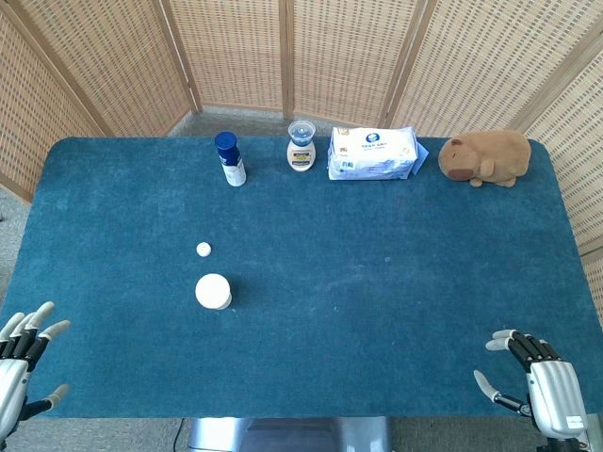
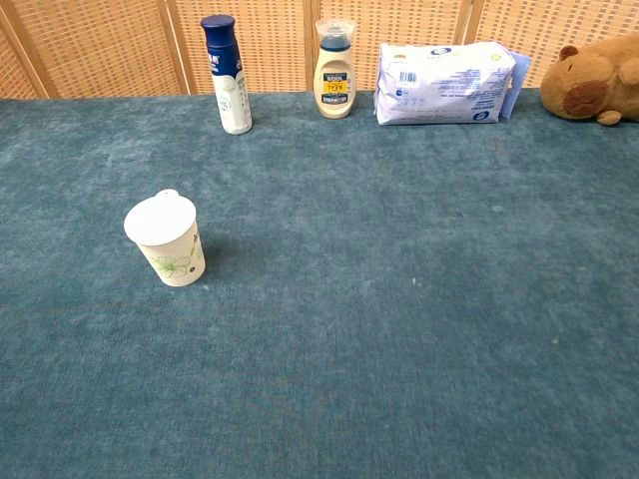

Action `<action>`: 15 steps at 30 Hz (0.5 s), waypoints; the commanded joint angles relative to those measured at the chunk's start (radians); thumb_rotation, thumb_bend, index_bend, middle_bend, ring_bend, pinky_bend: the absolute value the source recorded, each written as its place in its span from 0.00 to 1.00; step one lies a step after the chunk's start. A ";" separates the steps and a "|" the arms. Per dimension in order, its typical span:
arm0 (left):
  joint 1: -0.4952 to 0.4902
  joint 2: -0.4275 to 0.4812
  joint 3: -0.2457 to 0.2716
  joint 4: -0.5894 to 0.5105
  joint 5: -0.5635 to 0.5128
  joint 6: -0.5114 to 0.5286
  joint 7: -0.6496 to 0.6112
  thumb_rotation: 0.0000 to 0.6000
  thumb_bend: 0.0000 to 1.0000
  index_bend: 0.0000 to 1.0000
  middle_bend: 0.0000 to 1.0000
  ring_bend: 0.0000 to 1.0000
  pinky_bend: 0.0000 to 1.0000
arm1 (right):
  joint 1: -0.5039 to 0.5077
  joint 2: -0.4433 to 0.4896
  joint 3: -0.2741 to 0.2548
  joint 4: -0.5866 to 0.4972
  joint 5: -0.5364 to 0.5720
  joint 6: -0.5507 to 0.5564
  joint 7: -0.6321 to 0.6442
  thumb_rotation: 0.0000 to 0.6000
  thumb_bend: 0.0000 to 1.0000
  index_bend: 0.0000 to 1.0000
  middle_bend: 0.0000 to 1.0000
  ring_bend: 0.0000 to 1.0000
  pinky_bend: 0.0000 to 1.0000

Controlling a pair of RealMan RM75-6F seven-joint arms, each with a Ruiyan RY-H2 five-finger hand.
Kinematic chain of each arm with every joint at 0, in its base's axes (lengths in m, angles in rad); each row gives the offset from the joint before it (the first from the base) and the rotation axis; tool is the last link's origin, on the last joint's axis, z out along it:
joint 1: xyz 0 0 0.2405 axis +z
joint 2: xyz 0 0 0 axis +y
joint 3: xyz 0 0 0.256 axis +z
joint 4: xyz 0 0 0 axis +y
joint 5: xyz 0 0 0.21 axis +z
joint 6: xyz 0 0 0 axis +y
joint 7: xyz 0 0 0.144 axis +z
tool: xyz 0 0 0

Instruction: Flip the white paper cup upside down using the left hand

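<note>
- The white paper cup [image 2: 166, 239] stands on the left half of the desk [image 1: 377, 282]. It is a tapered paper cone with a faint green flower print on its wall, and no hand touches it.
- Its wide mouth faces up.
- Just beyond the cup lies a small round white disc [image 1: 203, 249], flat on the desk and apart from the cup.
- The desk is covered in a blue, felt-like cloth with a short nap.
- The left hand [image 1: 24, 363] hangs at the near left corner, fingers released and spread, holding nothing.
- The right hand [image 1: 537, 372] sits at the near right corner, fingers apart and empty.
- Along the far edge stand a white bottle with a dark blue cap [image 2: 226, 75], a cream bottle with a clear cap [image 2: 334, 70], a soft plastic pack of wipes [image 2: 444, 83] and a brown plush animal [image 2: 594, 85].
- Woven wicker screens [image 1: 236, 56] close in the back.
</note>
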 commanded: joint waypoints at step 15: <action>-0.182 0.035 -0.097 -0.036 -0.069 -0.248 0.123 1.00 0.17 0.17 0.04 0.00 0.01 | -0.017 0.012 0.000 0.009 0.009 0.028 0.026 0.71 0.32 0.43 0.37 0.36 0.36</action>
